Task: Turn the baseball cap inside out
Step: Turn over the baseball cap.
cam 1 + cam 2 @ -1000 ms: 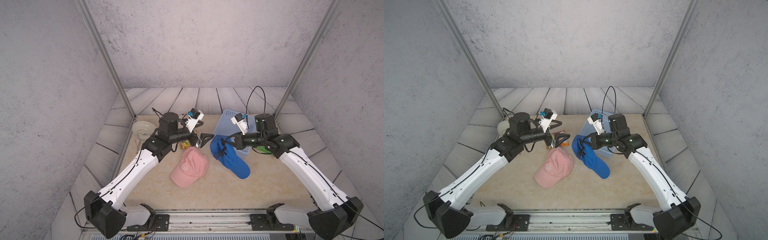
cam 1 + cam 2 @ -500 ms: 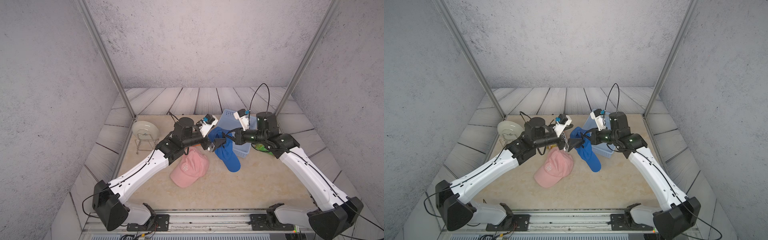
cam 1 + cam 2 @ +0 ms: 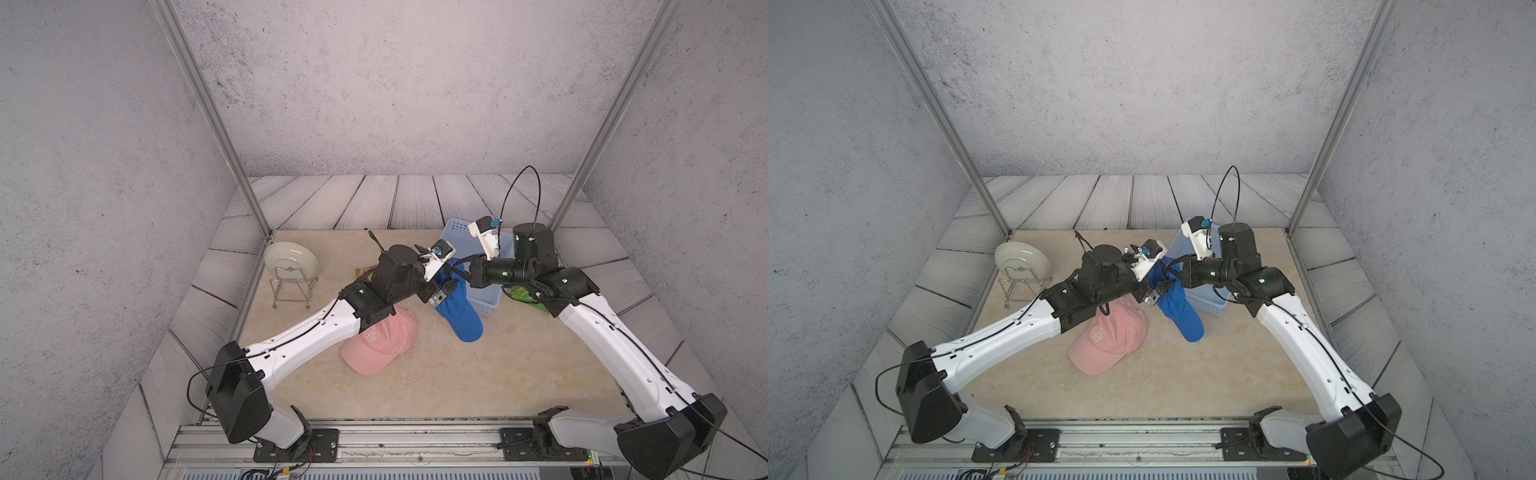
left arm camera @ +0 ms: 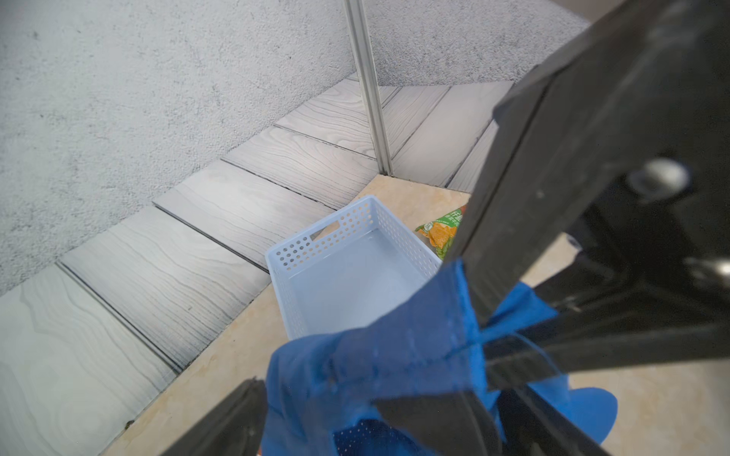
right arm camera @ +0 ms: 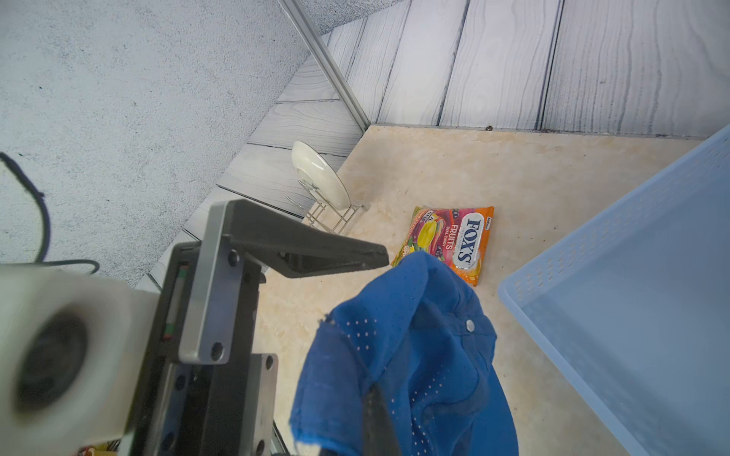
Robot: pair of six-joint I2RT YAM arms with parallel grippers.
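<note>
While the right gripper [image 3: 458, 271] pinches the blue mesh baseball cap [image 3: 463, 318], hanging just beside the pale-blue plastic basket [image 3: 486, 301], the left gripper [image 3: 448, 280] stands with fingers spread about its fabric; closing on both layers could bunch cloth, not invert it.

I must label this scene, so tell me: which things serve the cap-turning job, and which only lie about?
In the job: blue cap, right gripper shut on it, left gripper open around its fabric.
Lying about: pink cap, blue basket, plate, candy bag, green snack bag.
</note>
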